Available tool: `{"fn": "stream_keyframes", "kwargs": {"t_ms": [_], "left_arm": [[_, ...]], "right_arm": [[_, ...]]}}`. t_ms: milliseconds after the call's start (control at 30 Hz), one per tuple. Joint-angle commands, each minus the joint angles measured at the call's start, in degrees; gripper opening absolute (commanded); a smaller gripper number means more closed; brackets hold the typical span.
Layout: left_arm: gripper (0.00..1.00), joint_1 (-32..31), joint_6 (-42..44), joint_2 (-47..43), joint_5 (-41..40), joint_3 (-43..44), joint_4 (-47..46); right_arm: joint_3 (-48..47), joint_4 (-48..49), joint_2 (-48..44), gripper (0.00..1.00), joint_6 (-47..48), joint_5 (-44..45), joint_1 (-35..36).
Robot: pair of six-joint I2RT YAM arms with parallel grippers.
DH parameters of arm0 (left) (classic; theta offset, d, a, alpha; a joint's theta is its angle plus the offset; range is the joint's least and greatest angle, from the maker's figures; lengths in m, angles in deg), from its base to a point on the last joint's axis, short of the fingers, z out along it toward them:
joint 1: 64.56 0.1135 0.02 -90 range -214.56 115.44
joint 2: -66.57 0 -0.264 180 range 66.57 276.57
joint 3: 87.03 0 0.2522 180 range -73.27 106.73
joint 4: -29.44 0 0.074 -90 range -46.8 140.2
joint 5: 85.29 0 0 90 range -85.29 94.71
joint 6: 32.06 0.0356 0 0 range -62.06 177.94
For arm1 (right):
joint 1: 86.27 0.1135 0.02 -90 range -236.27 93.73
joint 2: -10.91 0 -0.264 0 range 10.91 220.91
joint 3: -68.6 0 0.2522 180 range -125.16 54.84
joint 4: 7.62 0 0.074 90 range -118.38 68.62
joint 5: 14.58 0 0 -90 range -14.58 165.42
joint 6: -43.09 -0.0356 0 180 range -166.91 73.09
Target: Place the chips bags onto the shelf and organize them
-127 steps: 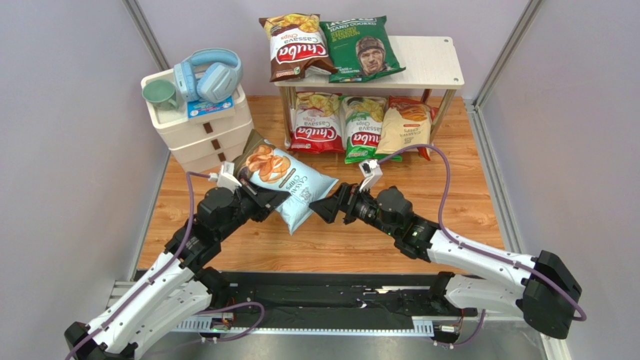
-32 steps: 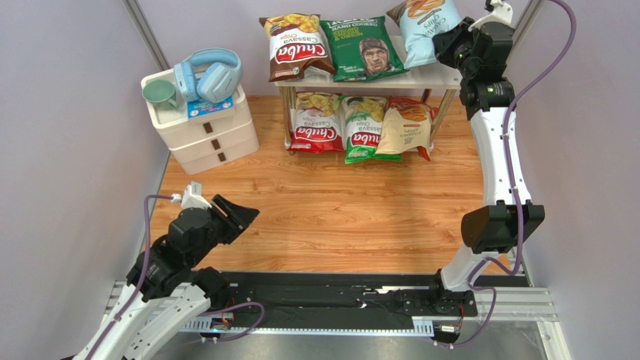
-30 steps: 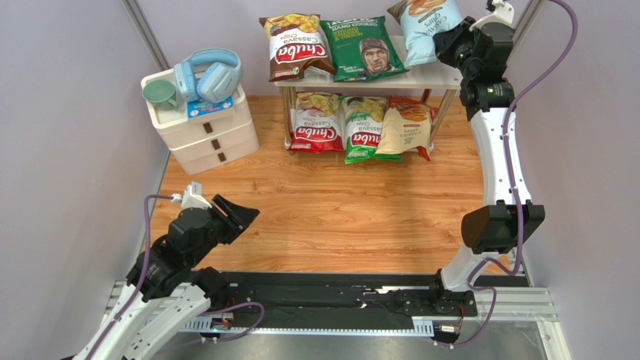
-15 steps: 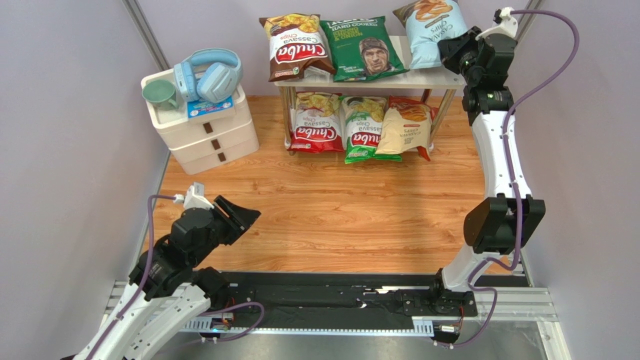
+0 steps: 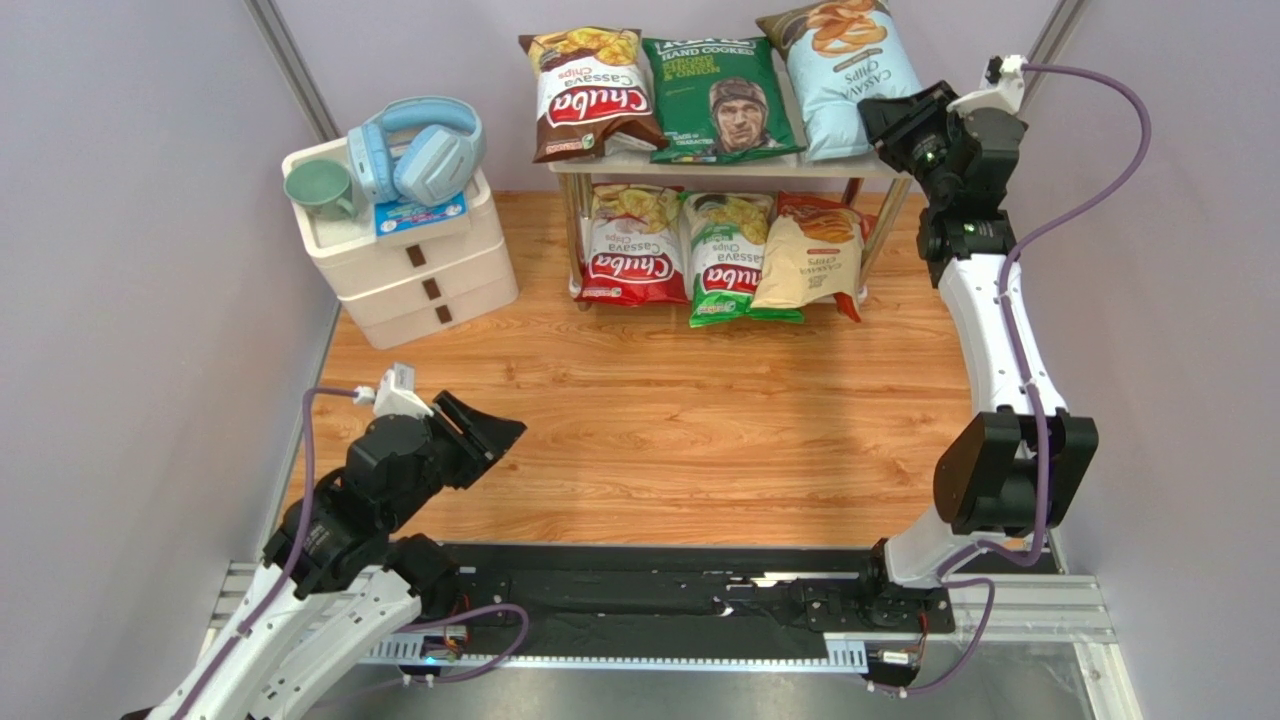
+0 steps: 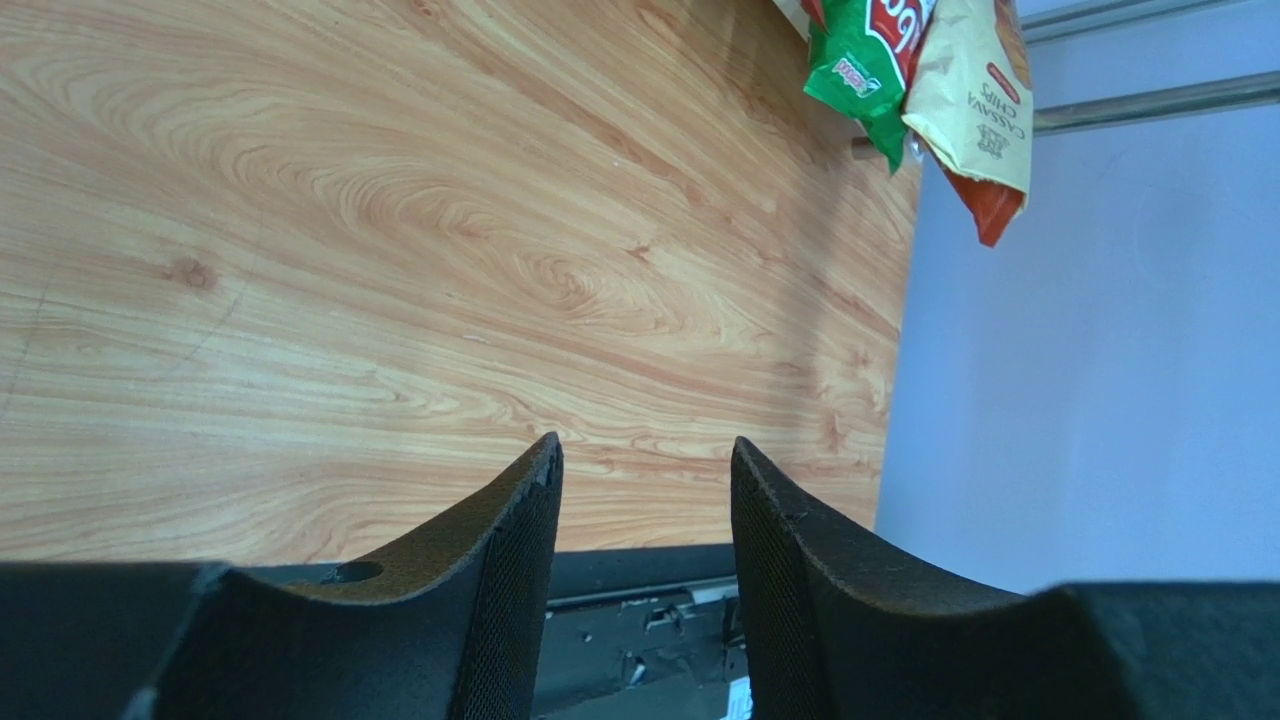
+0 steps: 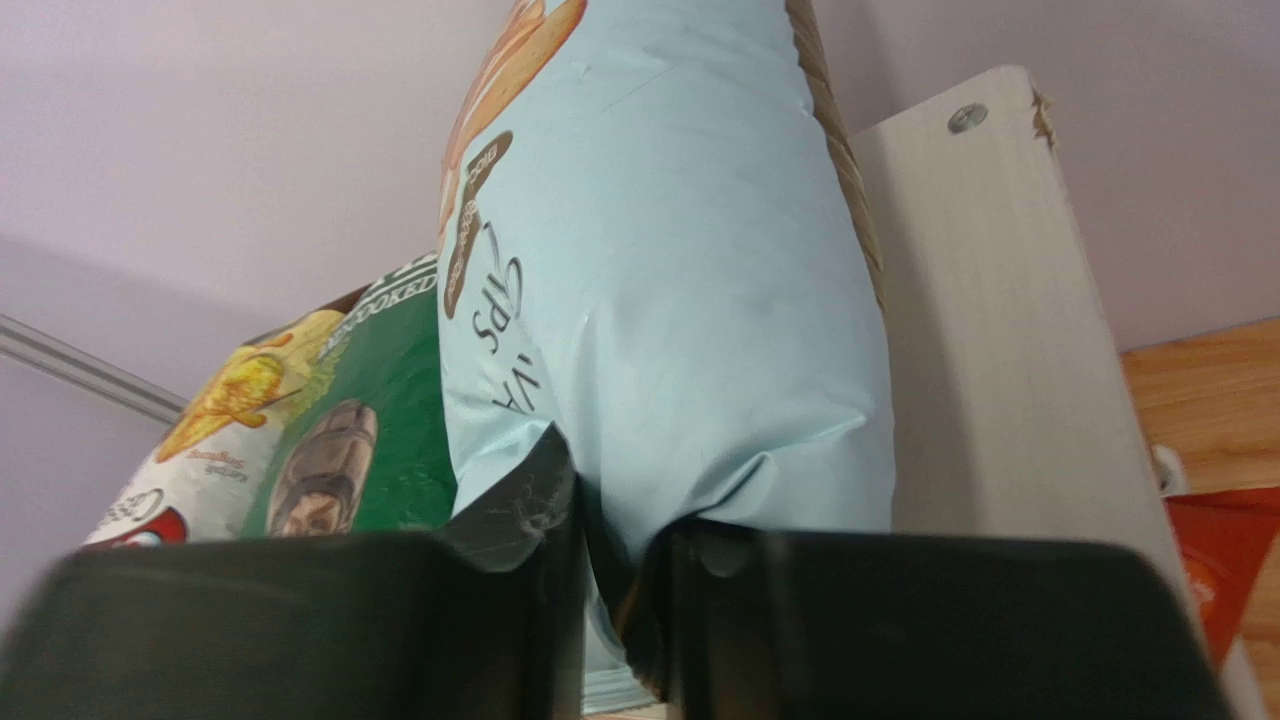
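The light blue chips bag (image 5: 842, 68) (image 7: 661, 300) stands leaning back on the right end of the shelf's (image 5: 781, 162) top board (image 7: 992, 330), beside the dark green bag (image 5: 726, 98) and the brown Chuba bag (image 5: 591, 93). My right gripper (image 5: 890, 120) (image 7: 624, 525) is at that bag's near edge, its jaws parted with the bag's crimped end in the gap. On the lower tier lean the red Chuba (image 5: 631, 248), green Chuba (image 5: 726, 255) and cream-orange (image 5: 812, 252) bags. My left gripper (image 5: 504, 432) (image 6: 643, 458) hangs open and empty over the near left of the wooden tabletop.
A white three-drawer unit (image 5: 406, 263) stands at the back left with blue headphones (image 5: 421, 147) and a green cup (image 5: 320, 188) on top. Grey walls close in both sides. The black base rail (image 5: 676, 600) runs along the near edge.
The right gripper lifted the light blue bag onto the top board, and its jaws parted. The left arm moved back toward the near left.
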Motion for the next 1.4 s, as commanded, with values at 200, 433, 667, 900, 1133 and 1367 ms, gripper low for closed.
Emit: {"fn": "stream_keyframes", "kwargs": {"t_ms": [200, 433, 667, 900, 1133, 1367], "left_arm": [[0.5, 0.06, 0.79, -0.01, 0.79, -0.79, -2.03], [0.5, 0.15, 1.14, 0.17, 0.7, -0.7, -2.29], [0.5, 0.06, 1.58, 0.52, 0.53, -1.05, -3.0], [0.53, 0.06, 8.42, 7.7, 3.15, 0.52, -8.87], [0.54, 0.06, 27.66, 23.98, 7.91, 10.81, -9.59], [0.6, 0.59, 27.43, 29.26, 8.08, 13.71, -11.0]], "right_arm": [[6.6, -1.38, -5.63, 0.7, -1.01, -4.06, 0.59], [8.62, -5.24, -10.45, 0.76, 1.36, -3.62, 0.5], [13.53, -15.26, -21.95, 0.8, 5.58, 0.68, 0.32], [29.52, -20.45, -36.98, 0.79, 4.35, -1.67, 0.5], [41.92, -27.74, -48.76, 0.78, 12.6, -1.78, 1.99], [49.14, -33.81, -45.83, 0.74, 14.46, 7.98, 6.47]]}}
